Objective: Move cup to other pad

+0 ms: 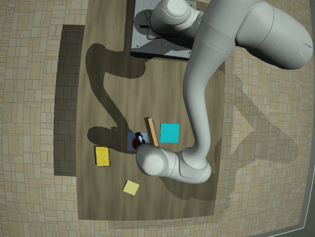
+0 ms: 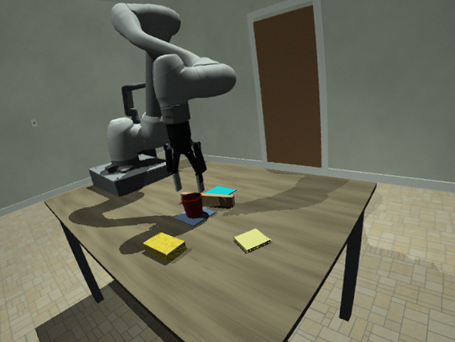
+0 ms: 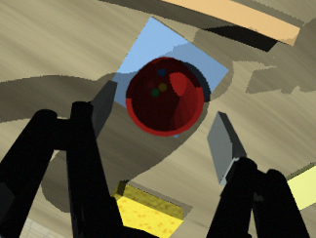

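Red cup [image 2: 192,204] stands upright on the blue-grey pad [image 2: 187,219], near the middle of the table [image 2: 272,265]. In the wrist view the cup [image 3: 167,96] shows small marbles [image 3: 162,88] lying on its bottom, and the pad [image 3: 149,41] sticks out from under it toward 12 and 3 o'clock.

The gripper [image 2: 187,187] hangs straight above the cup, fingers pointing down and spread apart, holding nothing. Its fingertips [image 2: 177,186] stop short of the cup's rim, so claw and cup are apart. From above, the wrist covers part of the cup [image 1: 134,144], and the gripper [image 1: 138,138] shows only as a dark and white piece over the pad [image 1: 130,137].

Seen from above, the wooden rail [image 1: 152,131] lies just at 3 o'clock of the blue-grey pad, slightly tilted. Past it, again at 3 o'clock, lies the cyan pad [image 1: 169,133], bare. A yellow sponge [image 1: 102,156] sits at about 8 o'clock of the cup, well apart, and a pale yellow block [image 1: 131,187] at about 6 o'clock, farther off. The arm's base plate [image 1: 138,48] sits at the table's 12 o'clock end.
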